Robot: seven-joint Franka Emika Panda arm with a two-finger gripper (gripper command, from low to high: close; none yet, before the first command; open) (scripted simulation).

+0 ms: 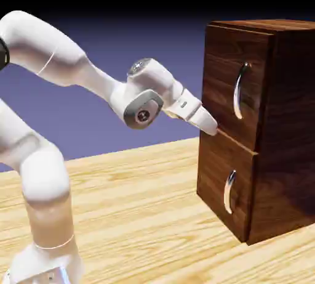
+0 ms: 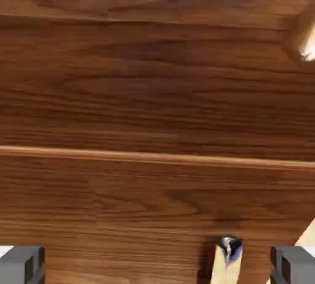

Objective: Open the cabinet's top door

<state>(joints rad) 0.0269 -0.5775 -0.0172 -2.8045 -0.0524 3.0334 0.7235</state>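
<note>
Fingers (image 2: 22,263) stand wide apart, 2 small grey blocks at the hand view's bottom corners with nothing clamped between them; the gripper (image 1: 208,122) slants down toward the cabinet's front, its tip close to the seam between the 2 panels, though contact cannot be judged. Largest is the table (image 1: 135,215), pale wood with long straight grain, with broad bare surface ahead of the cabinet; the white arm (image 1: 55,55) rises at the exterior view's left, smooth and rounded, with a grey cap at the wrist. At the exterior view's right stands the cabinet (image 1: 286,129), a tall square-edged box of dark walnut grain, glossy, with sharp corners; the top door (image 1: 224,79) is its upper front panel, shut and flush, above the lower panel (image 1: 215,181). Each panel carries a curved silver handle; the top handle (image 1: 240,90) stands upright near the door's middle, well clear of the gripper, and the lower handle (image 1: 229,191) matches it. Dark grain fills the hand view, crossed by a thin pale seam (image 2: 154,156).
</note>
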